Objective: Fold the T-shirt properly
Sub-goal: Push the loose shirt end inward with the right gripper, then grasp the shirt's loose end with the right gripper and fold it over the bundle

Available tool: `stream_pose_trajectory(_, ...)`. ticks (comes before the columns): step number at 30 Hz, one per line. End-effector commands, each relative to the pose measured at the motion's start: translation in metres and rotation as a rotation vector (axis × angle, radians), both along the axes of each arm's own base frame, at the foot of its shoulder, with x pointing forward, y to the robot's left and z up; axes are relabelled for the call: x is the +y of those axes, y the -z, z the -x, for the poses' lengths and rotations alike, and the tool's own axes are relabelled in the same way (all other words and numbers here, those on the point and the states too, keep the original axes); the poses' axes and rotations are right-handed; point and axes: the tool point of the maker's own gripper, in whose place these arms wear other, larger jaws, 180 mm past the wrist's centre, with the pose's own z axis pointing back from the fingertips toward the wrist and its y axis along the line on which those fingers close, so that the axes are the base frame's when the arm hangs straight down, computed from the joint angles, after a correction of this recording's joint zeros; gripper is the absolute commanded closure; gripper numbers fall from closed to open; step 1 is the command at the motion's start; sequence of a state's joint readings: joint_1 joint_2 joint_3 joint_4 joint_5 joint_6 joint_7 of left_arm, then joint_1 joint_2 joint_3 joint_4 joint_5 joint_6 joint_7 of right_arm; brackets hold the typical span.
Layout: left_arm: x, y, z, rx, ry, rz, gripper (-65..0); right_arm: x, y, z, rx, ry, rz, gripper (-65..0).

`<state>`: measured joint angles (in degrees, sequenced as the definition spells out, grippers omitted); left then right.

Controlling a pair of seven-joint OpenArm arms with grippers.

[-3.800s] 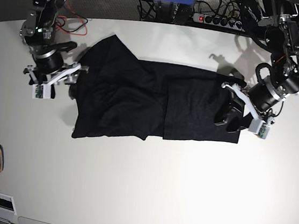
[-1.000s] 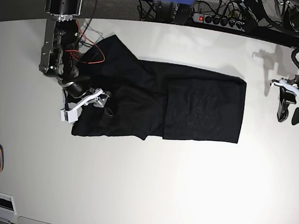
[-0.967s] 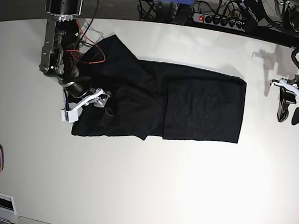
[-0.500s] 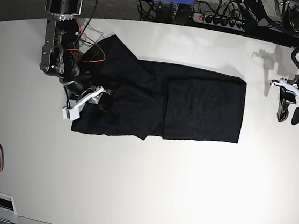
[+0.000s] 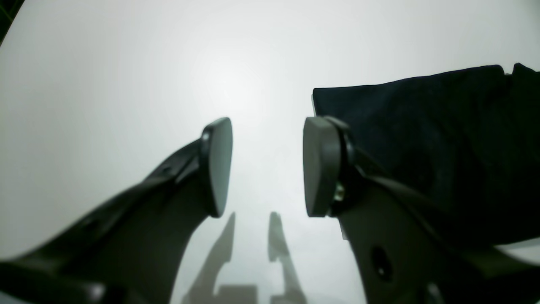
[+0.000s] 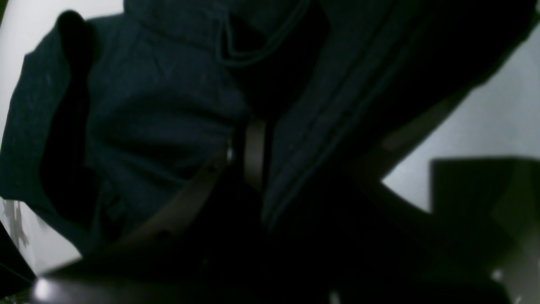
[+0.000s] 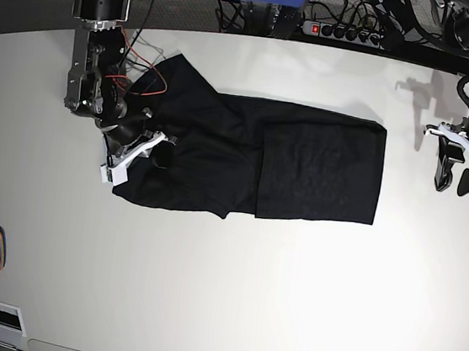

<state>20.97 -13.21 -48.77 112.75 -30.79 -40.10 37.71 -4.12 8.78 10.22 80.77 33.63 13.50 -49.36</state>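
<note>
On the white tabletop (image 7: pixel 221 293), the fold is partway there and I'm going in for the next one.

My black T-shirt (image 7: pixel 303 171) lies flat across the middle as a long band: the end toward my left arm is squared off with straight edges, while the end toward my right arm looks loose and uneven, with a flap angling off toward the back edge. My right pincer (image 7: pixel 157 148) is down on that rumpled end, and in the right wrist view its jaws are pinched shut on a bunched ridge of cloth. My left pincer (image 5: pixel 267 166) hangs over bare tabletop just beside the shirt's squared end, jaws moderately apart, gripping nothing. I reckon the ragged end needs folding across, then a final halving.
</note>
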Motion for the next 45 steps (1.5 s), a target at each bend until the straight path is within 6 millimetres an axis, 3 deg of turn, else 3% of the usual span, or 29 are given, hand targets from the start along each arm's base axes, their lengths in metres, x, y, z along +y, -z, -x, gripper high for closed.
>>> stream_pose_trajectory(1, 0.001, -0.015, -0.005, -0.051, 0.011, -0.012, -26.5, -0.002, 0.001, 0.002, 0.014, -0.012, 0.021, 0.0)
stream_pose_trajectory(4, 0.001, -0.015, -0.005, -0.051, 0.010, -0.011, -26.5, -0.002, 0.001, 0.002, 0.014, -0.013, 0.023, 0.0)
stream_pose_trajectory(9, 0.001, -0.015, -0.005, -0.051, 0.010, -0.011, -26.5, -0.011, -0.022, -0.011, -0.083, -0.053, 0.170, 0.0)
stream_pose_trajectory(17, 0.001, -0.014, -0.004, -0.048, 0.010, -0.010, -26.5, -0.060, -0.037, -0.014, -0.086, -0.116, 0.629, 0.0)
stream_pose_trajectory(26, 0.000, -0.013, -0.004, -0.047, 0.009, -0.007, -26.5, -0.093, -0.055, -0.035, -0.059, -0.102, 0.859, 0.0)
stream_pose_trajectory(32, -0.003, -0.011, -0.003, -0.049, 0.003, 0.008, -26.5, -0.068, -0.067, -0.043, -0.074, -0.211, 1.011, 0.0)
stream_pose_trajectory(39, -0.003, -0.011, -0.003, -0.048, 0.003, 0.008, -26.5, -0.009, -0.080, -0.046, -0.154, -0.293, 1.159, 0.0)
stream_pose_trajectory(45, -0.003, -0.006, 0.003, -0.028, 0.004, 0.010, -26.5, 0.043, -0.108, -0.050, -0.268, -0.337, 1.332, 0.0)
